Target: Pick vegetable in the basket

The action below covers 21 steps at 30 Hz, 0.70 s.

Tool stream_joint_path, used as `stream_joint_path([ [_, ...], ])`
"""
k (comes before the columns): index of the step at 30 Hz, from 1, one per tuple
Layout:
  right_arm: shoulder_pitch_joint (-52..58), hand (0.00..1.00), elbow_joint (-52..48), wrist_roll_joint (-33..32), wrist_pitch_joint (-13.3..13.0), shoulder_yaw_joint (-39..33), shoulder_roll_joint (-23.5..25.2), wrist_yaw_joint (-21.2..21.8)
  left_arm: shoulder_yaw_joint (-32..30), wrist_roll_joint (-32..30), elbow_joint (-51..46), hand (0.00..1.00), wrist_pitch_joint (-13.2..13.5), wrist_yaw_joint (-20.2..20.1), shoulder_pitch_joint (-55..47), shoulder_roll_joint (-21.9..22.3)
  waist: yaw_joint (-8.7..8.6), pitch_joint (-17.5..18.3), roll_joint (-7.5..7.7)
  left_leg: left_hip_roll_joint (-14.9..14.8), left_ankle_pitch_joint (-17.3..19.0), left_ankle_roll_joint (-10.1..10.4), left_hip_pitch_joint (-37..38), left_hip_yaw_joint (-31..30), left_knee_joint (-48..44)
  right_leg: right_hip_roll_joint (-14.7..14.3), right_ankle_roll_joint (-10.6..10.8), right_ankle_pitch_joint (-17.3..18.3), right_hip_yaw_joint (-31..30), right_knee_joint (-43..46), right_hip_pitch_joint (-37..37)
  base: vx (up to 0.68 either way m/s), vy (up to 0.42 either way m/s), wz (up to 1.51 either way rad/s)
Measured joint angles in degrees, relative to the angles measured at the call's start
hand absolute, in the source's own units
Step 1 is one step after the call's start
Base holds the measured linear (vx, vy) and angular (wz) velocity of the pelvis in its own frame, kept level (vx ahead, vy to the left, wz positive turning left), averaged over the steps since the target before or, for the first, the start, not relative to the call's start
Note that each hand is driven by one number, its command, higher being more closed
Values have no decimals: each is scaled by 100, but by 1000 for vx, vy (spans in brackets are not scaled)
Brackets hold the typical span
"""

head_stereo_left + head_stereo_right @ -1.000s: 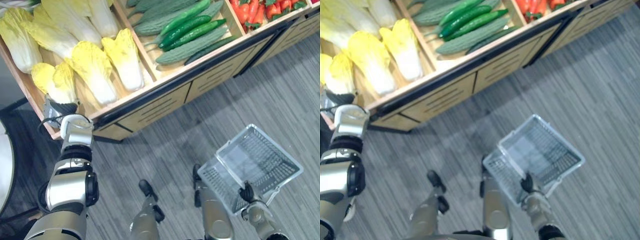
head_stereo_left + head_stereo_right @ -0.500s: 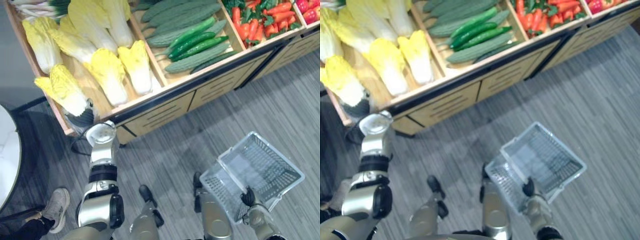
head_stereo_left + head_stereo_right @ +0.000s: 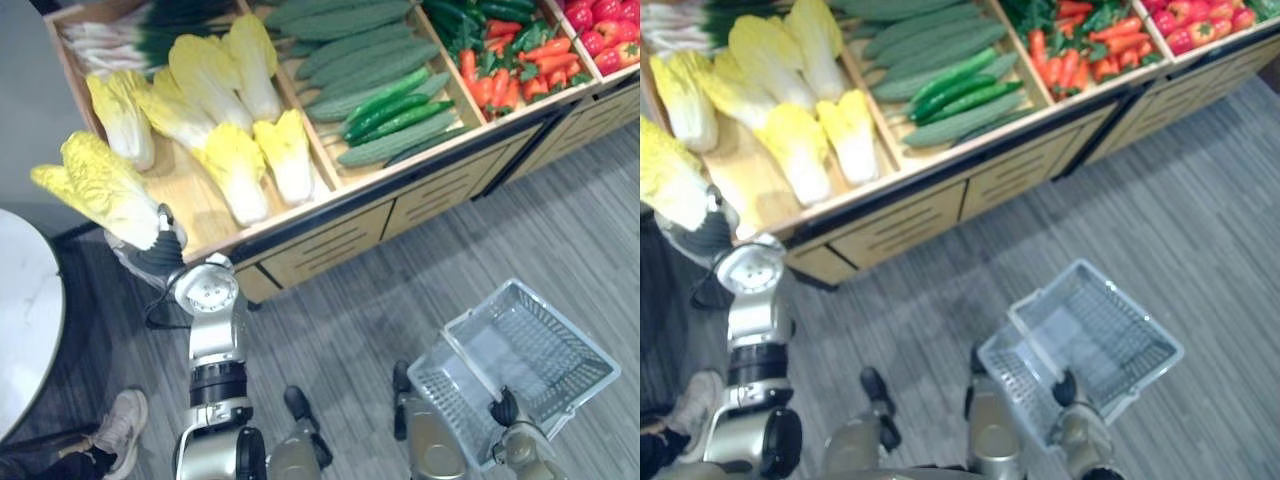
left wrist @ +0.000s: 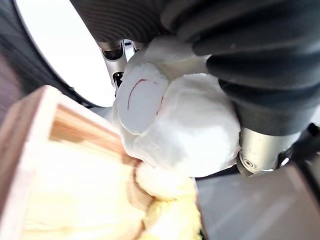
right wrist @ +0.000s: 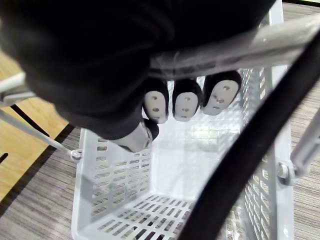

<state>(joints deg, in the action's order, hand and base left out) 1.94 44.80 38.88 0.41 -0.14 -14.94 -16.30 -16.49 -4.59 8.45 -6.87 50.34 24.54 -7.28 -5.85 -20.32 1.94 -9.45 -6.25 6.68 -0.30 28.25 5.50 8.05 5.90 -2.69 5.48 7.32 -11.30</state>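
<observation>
1. The left hand (image 3: 152, 256) clasps the white base of a yellow-leaved cabbage (image 3: 98, 188), held in the air at the left end of the wooden stand (image 3: 320, 245).
2. The stand's compartments hold more cabbages (image 3: 232, 170), then green cucumbers (image 3: 392, 105), then carrots (image 3: 500, 75).
3. The right hand (image 3: 503, 408) has its fingers curled round the handle (image 5: 235, 45) of the grey mesh basket (image 3: 560, 345).

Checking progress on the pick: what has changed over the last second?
The left robot hand, shut on a napa cabbage, has lifted it from the stand out past its left edge. The right robot hand still holds the empty basket by its handle; the other vegetables lie as before.
</observation>
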Motion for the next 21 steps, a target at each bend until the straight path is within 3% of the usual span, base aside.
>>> stream_joint_path([
  [5, 30, 100, -724, -15, -182, 132, -572, 288, 882, -517, -383, 100, 81, -644, -389, -517, -16, 242, -65, -20, 162, 84, 360, 606, 25, -158, 118, -112, -590, -223, 58, 19, -1, -62],
  [8, -108, 100, -1145, -33, -266, 345, -1056, 403, 1545, -803, -721, 100, 491, -1172, -575, -828, -34, 417, -78, 0, 299, 115, 617, 1118, 32, -259, 172, -246, -1066, -381, 62, 46, 14, -85],
  [13, -313, 100, -1299, -57, -395, 529, -1514, 586, 2098, -810, -880, 100, 921, -1742, -625, -1000, -187, 606, -129, 47, 425, 123, 899, 1583, 25, -327, 202, -411, -1544, -525, 94, 50, 9, -53],
  [21, -442, 100, -1681, -210, -414, 733, -2068, 943, 3088, -670, -893, 100, 1240, -2619, -693, -1577, -183, 662, -122, 78, 632, 257, 1361, 2311, 26, -526, 258, -473, -2193, -567, 169, 0, 16, -46],
])
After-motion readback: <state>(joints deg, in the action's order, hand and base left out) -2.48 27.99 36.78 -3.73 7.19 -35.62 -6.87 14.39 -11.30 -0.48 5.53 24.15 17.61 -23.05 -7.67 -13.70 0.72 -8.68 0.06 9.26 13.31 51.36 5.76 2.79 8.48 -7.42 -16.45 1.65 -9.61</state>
